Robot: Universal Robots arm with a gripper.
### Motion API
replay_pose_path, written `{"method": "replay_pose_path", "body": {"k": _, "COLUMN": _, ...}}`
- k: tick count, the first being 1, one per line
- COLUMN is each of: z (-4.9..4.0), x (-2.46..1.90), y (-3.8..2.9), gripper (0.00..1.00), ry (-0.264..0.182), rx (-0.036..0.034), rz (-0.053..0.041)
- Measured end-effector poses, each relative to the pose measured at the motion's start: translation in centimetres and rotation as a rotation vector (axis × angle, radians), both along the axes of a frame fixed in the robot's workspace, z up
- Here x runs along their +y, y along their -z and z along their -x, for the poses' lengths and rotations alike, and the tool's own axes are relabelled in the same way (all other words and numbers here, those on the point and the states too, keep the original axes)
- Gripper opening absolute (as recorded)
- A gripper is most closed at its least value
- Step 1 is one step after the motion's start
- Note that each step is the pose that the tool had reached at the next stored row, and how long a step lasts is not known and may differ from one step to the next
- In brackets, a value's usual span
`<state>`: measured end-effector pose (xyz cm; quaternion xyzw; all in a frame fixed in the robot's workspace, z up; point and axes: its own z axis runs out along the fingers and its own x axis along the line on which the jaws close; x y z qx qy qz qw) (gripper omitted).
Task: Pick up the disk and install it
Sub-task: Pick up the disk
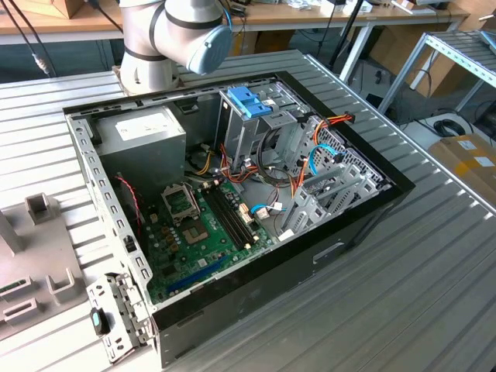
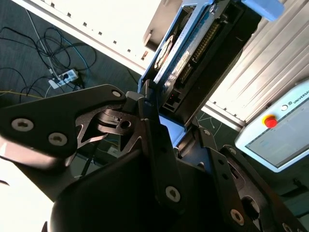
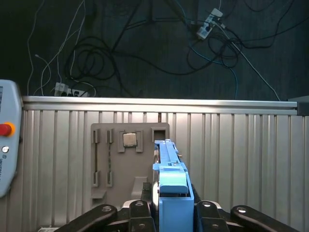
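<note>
The black metal tool (image 3: 172, 212) pinches the flat grey metal disk (image 3: 170, 179) by its bright blue plastic rail (long axis pointing straight out from the tool), over the ribbed grey surface (image 3: 241, 164).

There is one disk (image 3: 169, 162), one gripper (image 3: 171, 209), one grey fixture tray (image 3: 128, 162), one teach pendant (image 3: 7, 145) and two power strips (image 3: 211, 21) (image 3: 65, 89) in the first wrist view, and one arm (image 1: 167, 35), one open computer case (image 1: 341, 248), one motherboard (image 1: 198, 236), one grey power-supply box (image 1: 143, 136) and one blue-handled drive cage (image 1: 236, 132) in the exterior view.
</note>
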<state>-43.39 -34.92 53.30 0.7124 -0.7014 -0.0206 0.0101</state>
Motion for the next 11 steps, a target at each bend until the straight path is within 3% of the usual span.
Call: {"method": "replay_pose_path", "body": {"k": 11, "z": -0.49, "x": 0.00, "y": 0.00, "gripper": 0.37, "ry": 0.000, "rx": 0.0000, "rz": 0.0020}}
